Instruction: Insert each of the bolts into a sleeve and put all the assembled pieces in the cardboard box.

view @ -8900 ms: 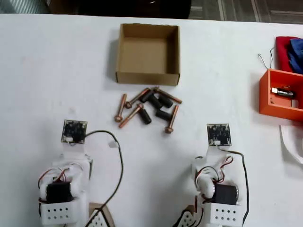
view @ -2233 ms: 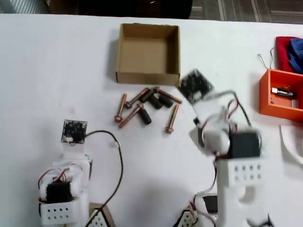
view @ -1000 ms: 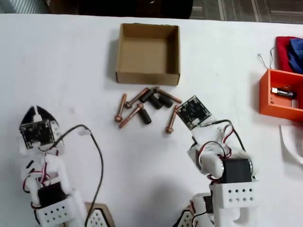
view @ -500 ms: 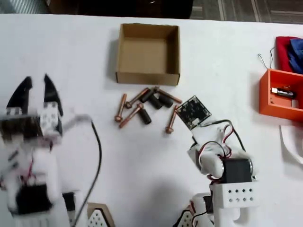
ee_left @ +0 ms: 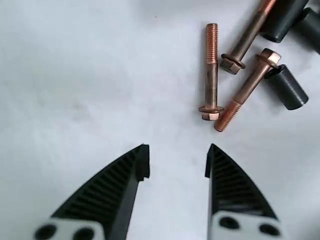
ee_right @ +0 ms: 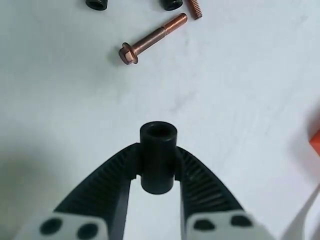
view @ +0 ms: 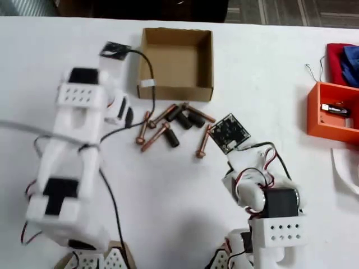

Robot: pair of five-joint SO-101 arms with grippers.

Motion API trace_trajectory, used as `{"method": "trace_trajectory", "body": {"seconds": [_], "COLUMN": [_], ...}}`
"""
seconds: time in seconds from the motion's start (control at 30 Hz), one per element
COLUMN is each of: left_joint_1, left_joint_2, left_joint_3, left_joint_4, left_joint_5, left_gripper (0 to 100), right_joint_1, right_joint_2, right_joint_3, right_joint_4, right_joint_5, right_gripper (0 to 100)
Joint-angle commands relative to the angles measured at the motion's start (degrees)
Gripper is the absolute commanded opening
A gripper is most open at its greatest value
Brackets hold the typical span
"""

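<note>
a: sleeve (ee_right: 159,142) first: where did it sit?
b: upright between the fingers (ee_right: 202,182) of the right tool (ee_right: 157,160), which was clamped on its sides, above white bench (ee_right: 240,75); one bolt (ee_right: 152,39) lay on the bench farther out.
a: and the left tool (ee_left: 177,159)?
b: wide apart at the tips, gripping nothing, hanging over the bench just short of three copper bolts (ee_left: 212,70) and a black sleeve (ee_left: 290,90) beside them.
a: the cardboard box (view: 175,92)?
b: open-topped, standing on the bench just beyond the loose bolts and sleeves, with the left arm (view: 84,112) close beside one wall.
</note>
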Motion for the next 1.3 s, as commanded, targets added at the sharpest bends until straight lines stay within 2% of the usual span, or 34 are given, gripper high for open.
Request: {"method": "trace_trajectory", "body": {"seconds": [0.0, 0.37, 0.7, 0.83, 0.87, 1.07, 1.27], "left_joint_1": [2.5, 7.4, 7.3, 7.3, 7.3, 6.4, 0.6], "left_joint_2": [8.8, 26.0, 35.7, 35.7, 35.7, 35.2, 27.4], "left_joint_3": [-7.0, -20.4, -24.3, -24.4, -24.4, -25.0, -36.3], "left_joint_4": [1.3, 0.8, 1.3, 1.5, 1.7, 5.3, 15.5], "left_joint_5": [0.4, 8.2, 8.5, 8.4, 7.6, -6.9, -8.4], "left_gripper": [21, 21, 21, 4, 2, 2, 2], "right_joint_1": [0.3, 0.4, 0.4, 0.4, 0.4, 0.4, 0.4], "right_joint_2": [-0.8, -0.8, -0.9, -0.9, -0.9, -0.9, -0.9], "right_joint_3": [-0.3, -0.3, -0.3, -0.3, -0.3, -0.3, -0.3], "right_joint_4": [-0.6, -0.6, -0.6, -0.6, -0.6, -0.6, -0.6], "right_joint_5": [-0.2, -0.2, -0.2, -0.1, -0.1, -0.1, -0.1], "right_gripper": [2.1, 2.1, 2.1, 2.1, 2.1, 2.1, 2.1]}}
